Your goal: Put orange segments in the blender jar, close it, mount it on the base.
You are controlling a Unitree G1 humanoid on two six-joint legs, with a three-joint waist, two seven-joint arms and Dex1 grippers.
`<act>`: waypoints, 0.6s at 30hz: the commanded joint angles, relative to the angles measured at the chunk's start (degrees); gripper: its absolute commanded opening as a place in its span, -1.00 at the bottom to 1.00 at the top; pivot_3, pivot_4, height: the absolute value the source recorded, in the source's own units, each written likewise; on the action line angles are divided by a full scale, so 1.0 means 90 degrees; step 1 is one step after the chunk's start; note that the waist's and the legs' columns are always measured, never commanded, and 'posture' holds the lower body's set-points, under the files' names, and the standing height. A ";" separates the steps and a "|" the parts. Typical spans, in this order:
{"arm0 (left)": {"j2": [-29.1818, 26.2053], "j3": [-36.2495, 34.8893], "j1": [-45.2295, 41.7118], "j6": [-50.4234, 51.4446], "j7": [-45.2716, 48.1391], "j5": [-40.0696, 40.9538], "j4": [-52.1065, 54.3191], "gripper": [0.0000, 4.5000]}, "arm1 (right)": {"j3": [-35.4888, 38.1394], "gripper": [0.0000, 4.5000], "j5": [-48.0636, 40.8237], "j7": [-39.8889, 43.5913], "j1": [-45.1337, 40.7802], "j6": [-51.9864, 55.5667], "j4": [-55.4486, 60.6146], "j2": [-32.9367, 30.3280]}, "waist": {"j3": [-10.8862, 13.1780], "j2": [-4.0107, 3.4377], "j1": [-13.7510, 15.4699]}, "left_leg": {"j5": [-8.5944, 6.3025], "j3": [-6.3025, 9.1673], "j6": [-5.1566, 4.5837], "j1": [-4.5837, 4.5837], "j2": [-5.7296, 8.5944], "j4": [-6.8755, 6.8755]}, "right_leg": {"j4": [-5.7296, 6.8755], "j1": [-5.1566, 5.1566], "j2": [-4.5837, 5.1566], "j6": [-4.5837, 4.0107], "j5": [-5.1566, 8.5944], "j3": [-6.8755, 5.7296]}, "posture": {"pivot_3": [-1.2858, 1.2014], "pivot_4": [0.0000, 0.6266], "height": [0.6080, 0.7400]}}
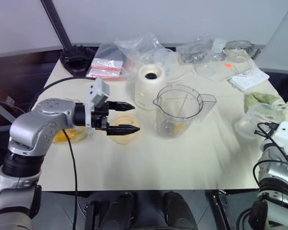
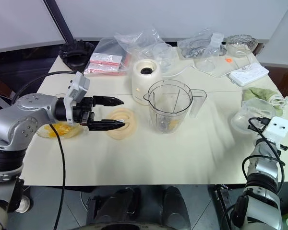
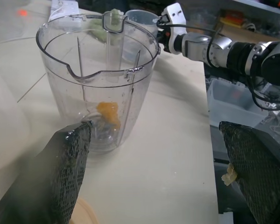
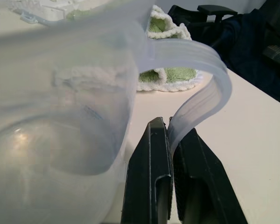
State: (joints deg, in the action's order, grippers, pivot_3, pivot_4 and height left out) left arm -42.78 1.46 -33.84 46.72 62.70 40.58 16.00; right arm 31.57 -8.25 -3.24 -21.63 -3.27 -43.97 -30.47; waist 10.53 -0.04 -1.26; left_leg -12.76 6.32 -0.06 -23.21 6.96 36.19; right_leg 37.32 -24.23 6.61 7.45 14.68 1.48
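My left pincer (image 1: 128, 116) gaping above lid (image 2: 121, 123); right pincer (image 4: 170, 140) pinching clear jug's handle (image 4: 203, 100) | blender jar (image 1: 178, 111) holds orange segments (image 3: 108, 112)

Power strip (image 1: 249, 79), green cloth (image 1: 262, 101)

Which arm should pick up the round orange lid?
Left. The left fingers, open, hover right above the lid beside the blender jar; the right fingers pinch a clear handle far away.

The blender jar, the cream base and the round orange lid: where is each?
blender jar (image 2: 169, 108): right eye view, clear front wall.
base (image 2: 145, 82): right eye view, cream side.
lid (image 2: 123, 130): right eye view, front rim.
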 commanded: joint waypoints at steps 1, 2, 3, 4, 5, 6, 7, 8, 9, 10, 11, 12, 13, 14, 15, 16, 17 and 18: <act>-0.0060 -0.0048 -0.0052 -0.0085 0.0046 -0.0001 0.0108 1.00 | -0.0063 -0.16 -0.0007 -0.0068 0.0020 -0.0108 0.0117 -0.0125 | 0.0000 0.0000 -0.0007 | 0.0000 0.0000 0.0000 0.0000 0.0000 0.0000 | 0.0000 0.0000 0.0000 0.0000 0.0000 0.0000 | 0.03 -0.52 1.00; -0.0060 -0.0046 -0.0056 -0.0091 0.0051 -0.0009 0.0100 1.00 | -0.0088 0.07 0.0011 -0.0073 0.0054 -0.0093 0.0163 -0.0125 | 0.0000 0.0000 -0.0014 | 0.0000 0.0000 0.0000 0.0000 0.0000 0.0000 | 0.0000 0.0000 0.0000 0.0000 0.0000 0.0000 | 0.03 -0.52 1.00; -0.0057 -0.0043 -0.0065 -0.0099 0.0056 -0.0021 0.0080 1.00 | -0.0102 0.34 0.0011 -0.0071 0.0100 -0.0085 0.0240 -0.0111 | 0.0000 0.0000 -0.0022 | 0.0000 0.0000 0.0000 0.0000 0.0000 0.0000 | 0.0000 0.0000 0.0000 0.0000 0.0000 0.0000 | 0.03 -0.52 1.00; -0.0052 -0.0040 -0.0072 -0.0105 0.0057 -0.0031 0.0068 1.00 | -0.0135 0.55 0.0032 -0.0057 0.0163 -0.0098 0.0323 -0.0112 | 0.0000 0.0000 -0.0038 | 0.0000 0.0000 0.0000 0.0001 -0.0001 0.0000 | 0.0000 0.0000 -0.0001 0.0000 0.0000 0.0000 | 0.03 -0.52 1.00; -0.0043 -0.0036 -0.0078 -0.0111 0.0055 -0.0042 0.0060 1.00 | -0.0161 0.55 0.0035 -0.0033 0.0252 -0.0094 0.0451 -0.0100 | 0.0000 0.0001 -0.0060 | 0.0000 0.0000 0.0000 0.0001 -0.0002 0.0000 | 0.0000 0.0000 -0.0002 0.0000 0.0000 0.0000 | 0.03 -0.52 1.00; -0.0033 -0.0032 -0.0081 -0.0115 0.0049 -0.0049 0.0057 1.00 | -0.0213 0.55 0.0066 -0.0004 0.0379 -0.0092 0.0633 -0.0090 | 0.0000 0.0001 -0.0078 | 0.0000 0.0001 0.0000 0.0001 -0.0002 0.0000 | 0.0000 0.0001 -0.0002 0.0000 0.0000 0.0000 | 0.03 -0.52 1.00; -0.0022 -0.0026 -0.0089 -0.0123 0.0049 -0.0062 0.0041 1.00 | -0.0261 0.55 0.0088 0.0002 0.0498 -0.0063 0.0817 -0.0070 | 0.0000 0.0001 -0.0090 | 0.0000 0.0002 0.0000 0.0001 -0.0002 0.0000 | 0.0000 0.0001 -0.0002 0.0000 0.0000 0.0000 | 0.03 -0.52 1.00; -0.0012 -0.0021 -0.0095 -0.0130 0.0051 -0.0074 0.0030 1.00 | -0.0288 0.55 0.0084 -0.0008 0.0597 -0.0020 0.0979 -0.0046 | 0.0000 0.0001 -0.0099 | 0.0000 0.0003 0.0000 0.0001 -0.0002 -0.0001 | 0.0001 0.0001 -0.0003 0.0000 0.0000 0.0000 | 0.03 -0.52 1.00; -0.0002 -0.0018 -0.0097 -0.0137 0.0052 -0.0086 0.0022 1.00 | -0.0301 0.55 0.0066 -0.0025 0.0701 0.0036 0.1157 -0.0014 | 0.0000 0.0001 -0.0103 | 0.0000 0.0004 0.0000 0.0001 -0.0002 -0.0002 | 0.0001 0.0001 -0.0003 0.0000 0.0000 0.0000 | 0.03 -0.52 1.00; 0.0012 -0.0010 -0.0103 -0.0146 0.0054 -0.0101 0.0006 1.00 | -0.0327 0.55 0.0072 -0.0053 0.0834 0.0113 0.1384 0.0024 | 0.0000 0.0001 -0.0108 | 0.0000 0.0006 0.0000 0.0001 -0.0002 -0.0002 | 0.0000 0.0001 -0.0004 0.0000 0.0000 0.0000 | 0.03 -0.52 1.00; 0.0025 -0.0003 -0.0101 -0.0157 0.0055 -0.0115 -0.0003 1.00 | -0.0347 0.55 0.0066 -0.0050 0.0978 0.0187 0.1607 0.0050 | 0.0000 0.0001 -0.0111 | 0.0000 0.0005 0.0000 0.0001 -0.0002 -0.0002 | 0.0000 0.0001 -0.0003 0.0000 0.0000 0.0000 | 0.03 -0.52 1.00; 0.0038 0.0006 -0.0095 -0.0170 0.0056 -0.0131 -0.0010 1.00 | -0.0370 0.55 0.0078 -0.0037 0.1130 0.0250 0.1822 0.0055 | 0.0000 0.0001 -0.0115 | 0.0000 0.0006 0.0000 0.0001 -0.0002 -0.0002 | 0.0000 0.0001 -0.0003 0.0000 0.0000 0.0000 | 0.03 -0.52 1.00; 0.0052 0.0019 -0.0098 -0.0191 0.0064 -0.0153 -0.0032 1.00 | -0.0387 0.55 0.0083 -0.0009 0.1254 0.0311 0.1998 0.0048 | 0.0000 0.0000 -0.0112 | 0.0000 0.0006 0.0000 0.0001 -0.0002 -0.0002 | 0.0000 0.0001 -0.0004 0.0000 0.0000 0.0000 | 0.03 -0.52 1.00; 0.0061 0.0028 -0.0100 -0.0206 0.0070 -0.0172 -0.0051 1.00 | -0.0385 0.55 0.0059 0.0017 0.1401 0.0390 0.2240 0.0061 | 0.0000 0.0001 -0.0110 | 0.0000 0.0006 0.0000 0.0001 -0.0002 -0.0002 | 0.0000 0.0001 -0.0004 0.0000 0.0000 0.0000 | 0.03 -0.52 1.00; 0.0064 0.0035 -0.0100 -0.0230 0.0082 -0.0193 -0.0076 1.00 | -0.0379 0.55 0.0043 0.0016 0.1558 0.0474 0.2527 0.0090 | 0.0000 0.0000 -0.0108 | 0.0000 0.0007 0.0000 0.0001 -0.0002 -0.0002 | 0.0000 0.0001 -0.0004 0.0000 0.0000 0.0000 | 0.03 -0.52 1.00; 0.0063 0.0035 -0.0102 -0.0249 0.0093 -0.0211 -0.0104 1.00 | -0.0384 0.55 0.0033 0.0037 0.1741 0.0574 0.2859 0.0119 | 0.0000 0.0000 -0.0104 | 0.0000 0.0007 0.0000 0.0001 -0.0002 -0.0001 | 0.0000 0.0001 -0.0004 0.0000 0.0000 0.0000 | 0.03 -0.52 1.00; 0.0053 0.0029 -0.0100 -0.0268 0.0105 -0.0234 -0.0135 1.00 | -0.0364 0.55 0.0009 0.0041 0.1954 0.0686 0.3250 0.0170 | -0.0001 0.0000 -0.0102 | 0.0000 0.0007 0.0000 0.0001 -0.0002 -0.0002 | 0.0000 0.0001 -0.0004 0.0000 0.0000 0.0000 | 0.03 -0.52 1.00; 0.0029 0.0011 -0.0098 -0.0296 0.0117 -0.0271 -0.0192 1.00 | -0.0323 0.55 -0.0048 0.0043 0.2225 0.0828 0.3751 0.0260 | -0.0001 0.0000 -0.0102 | 0.0000 0.0009 0.0000 0.0001 -0.0002 -0.0002 | 0.0000 0.0001 -0.0005 0.0000 0.0000 0.0000 | 0.03 -0.52 1.00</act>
State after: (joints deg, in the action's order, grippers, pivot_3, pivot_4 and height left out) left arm -42.06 2.02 -34.15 45.51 63.44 38.57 14.26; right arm 27.73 -8.08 -2.95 -3.51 3.11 -17.40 -28.62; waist 10.53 -0.04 -2.18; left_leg -12.76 6.42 -0.05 -23.21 6.94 36.18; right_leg 37.33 -24.22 6.56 7.45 14.69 1.48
